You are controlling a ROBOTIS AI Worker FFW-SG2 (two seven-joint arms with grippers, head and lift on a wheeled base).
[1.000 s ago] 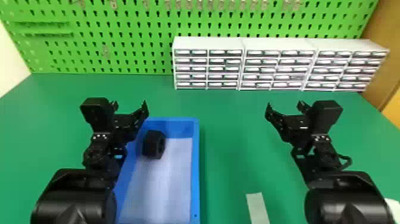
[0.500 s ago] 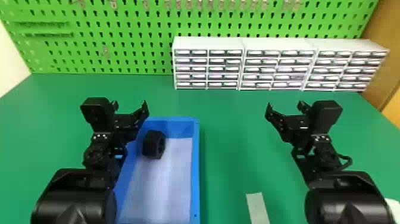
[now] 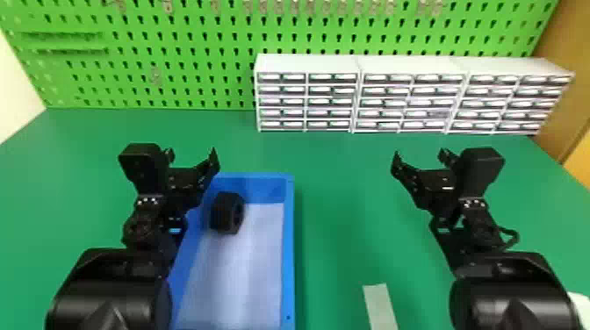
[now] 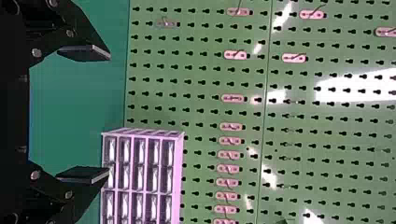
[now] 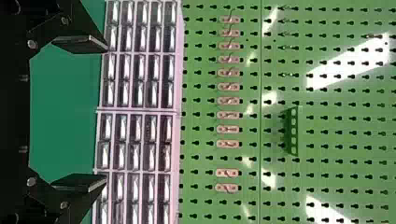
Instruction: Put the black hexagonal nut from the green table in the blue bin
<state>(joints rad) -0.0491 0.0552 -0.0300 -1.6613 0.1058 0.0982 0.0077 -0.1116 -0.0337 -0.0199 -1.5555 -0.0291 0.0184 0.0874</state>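
The black hexagonal nut (image 3: pixel 227 213) rests inside the blue bin (image 3: pixel 289 245), near its far left corner, on the pale bottom. My left gripper (image 3: pixel 193 157) is held above the bin's left far edge, beyond and left of the nut, not touching it. In the left wrist view the left gripper (image 4: pixel 84 113) has its two fingers wide apart with nothing between them. Over the table to the right of the bin stands my right gripper (image 3: pixel 419 159); seen from its own wrist, the right gripper (image 5: pixel 80 113) is likewise open and holds nothing.
White drawer cabinets (image 3: pixel 307 63) line the back of the green table (image 3: pixel 342 184), against a green pegboard (image 3: pixel 175 61). A pale strip (image 3: pixel 380 307) lies near the front, between the bin and the right arm. Part of a white object (image 3: pixel 578 307) shows at the right front.
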